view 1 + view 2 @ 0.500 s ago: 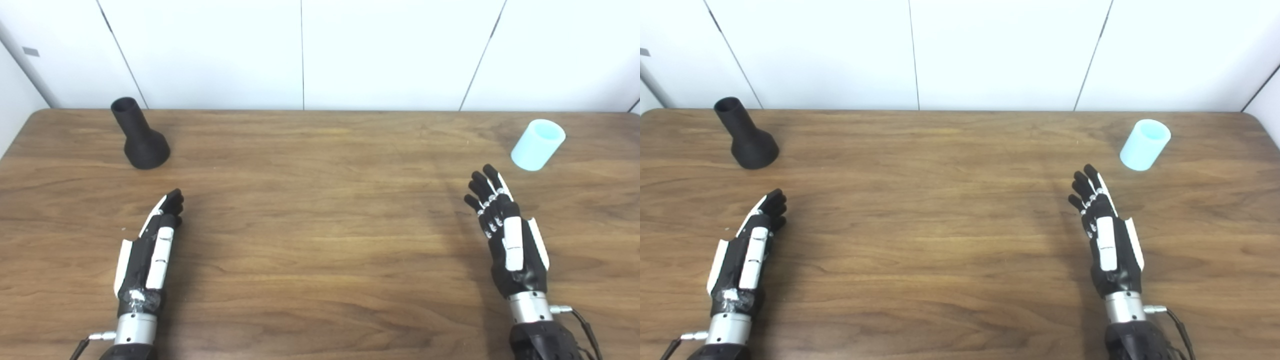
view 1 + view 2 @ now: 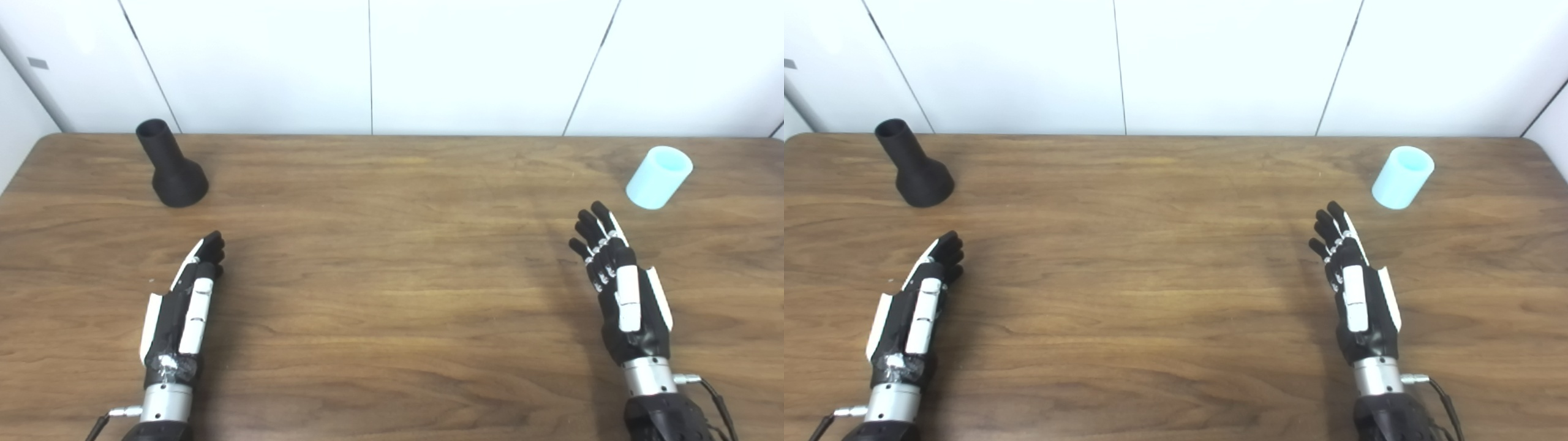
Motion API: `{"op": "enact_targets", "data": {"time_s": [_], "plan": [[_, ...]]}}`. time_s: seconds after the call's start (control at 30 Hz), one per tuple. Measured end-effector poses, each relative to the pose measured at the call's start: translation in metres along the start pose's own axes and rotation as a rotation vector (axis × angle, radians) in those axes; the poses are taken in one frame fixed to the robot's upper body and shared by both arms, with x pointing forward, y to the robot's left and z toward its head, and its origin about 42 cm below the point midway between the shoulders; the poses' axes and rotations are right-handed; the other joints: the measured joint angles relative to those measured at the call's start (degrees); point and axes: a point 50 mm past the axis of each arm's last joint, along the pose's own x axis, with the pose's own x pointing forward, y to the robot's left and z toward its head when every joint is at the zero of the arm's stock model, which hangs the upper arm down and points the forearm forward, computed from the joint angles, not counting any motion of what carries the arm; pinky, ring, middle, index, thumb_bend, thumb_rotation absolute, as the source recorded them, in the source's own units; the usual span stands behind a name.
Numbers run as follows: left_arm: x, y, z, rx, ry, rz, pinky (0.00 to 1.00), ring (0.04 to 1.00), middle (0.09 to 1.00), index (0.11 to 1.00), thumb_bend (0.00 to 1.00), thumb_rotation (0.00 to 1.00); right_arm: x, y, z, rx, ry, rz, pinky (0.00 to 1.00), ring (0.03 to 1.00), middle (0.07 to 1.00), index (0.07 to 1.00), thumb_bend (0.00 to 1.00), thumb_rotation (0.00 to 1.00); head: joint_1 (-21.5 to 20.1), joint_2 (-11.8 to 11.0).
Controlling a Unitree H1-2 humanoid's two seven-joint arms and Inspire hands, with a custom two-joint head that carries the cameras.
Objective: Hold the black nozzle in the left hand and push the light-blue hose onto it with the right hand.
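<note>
The black nozzle [image 2: 171, 166] stands upright on its wide base at the far left of the wooden table [image 2: 380, 257], narrow open end up. The light-blue hose [image 2: 659, 177], a short tube, stands at the far right. My left hand [image 2: 184, 300] is open and empty near the front left, well short of the nozzle. My right hand [image 2: 618, 288] is open and empty near the front right, fingers extended toward the hose, a short gap below and left of it.
A white panelled wall [image 2: 367, 61] runs along the table's far edge. The table's rounded far corners sit just beyond the nozzle and the hose.
</note>
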Motion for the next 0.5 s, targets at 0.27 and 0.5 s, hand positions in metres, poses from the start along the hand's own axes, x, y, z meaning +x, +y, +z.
{"op": "enact_targets", "data": {"time_s": [0.27, 0.5], "plan": [[0.0001, -0.0006, -0.0001, 0.006, 0.001, -0.001, 0.92, 0.923, 0.918, 0.903, 0.43, 0.80, 0.0000, -0.0007, 0.0001, 0.002, 0.000, 0.001, 0.91, 0.946, 0.937, 0.957, 0.53, 1.00, 5.0, -1.1], [0.0010, -0.0062, 0.0006, 0.032, -0.007, 0.009, 0.92, 0.922, 0.902, 0.889, 0.48, 0.78, 0.0029, -0.0066, -0.0009, -0.008, -0.015, 0.037, 0.96, 0.973, 0.966, 0.990, 0.54, 1.00, 12.0, -3.8]]}}
